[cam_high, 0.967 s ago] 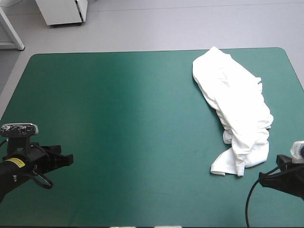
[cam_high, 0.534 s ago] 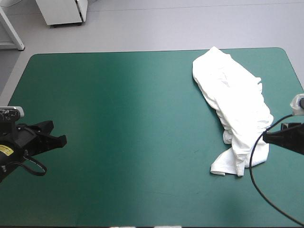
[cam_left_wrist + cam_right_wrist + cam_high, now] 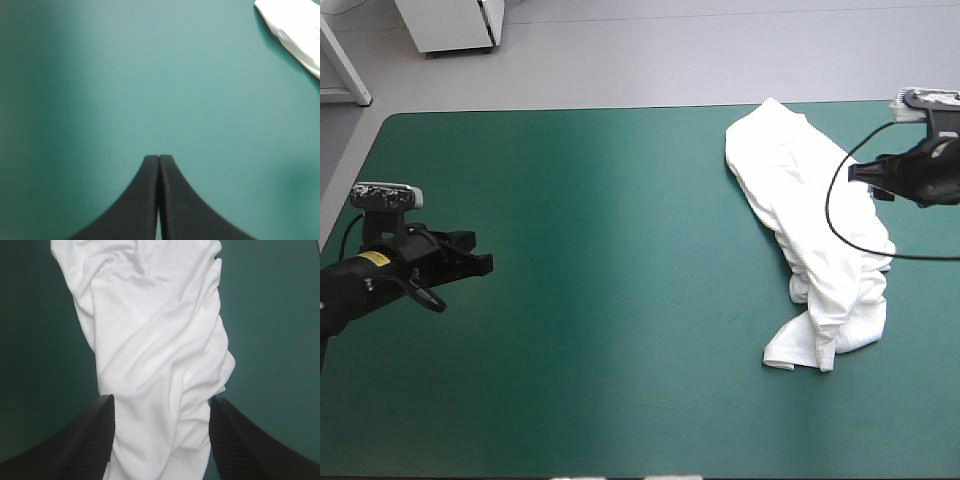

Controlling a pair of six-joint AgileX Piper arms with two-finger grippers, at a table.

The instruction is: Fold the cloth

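Observation:
The white T-shirt (image 3: 815,230) lies as a long crumpled heap on the right part of the teal-green table, running from the far edge toward the front. My right gripper (image 3: 855,173) hangs over its far half from the right side. In the right wrist view the right gripper (image 3: 161,402) is open, its black fingers (image 3: 95,432) standing on either side of the rumpled T-shirt (image 3: 155,340). My left gripper (image 3: 480,262) is at the table's left side, far from the shirt. Its fingers (image 3: 150,200) meet in one arch over bare cover, with a corner of the T-shirt (image 3: 295,25) far ahead.
The teal-green cover (image 3: 620,280) spreads bare between the left gripper and the shirt. A white cabinet base (image 3: 450,25) stands on the floor beyond the far left corner.
The right arm has swung from the front right corner up to the far half of the shirt. The left arm has risen along the left edge and reached a little inward.

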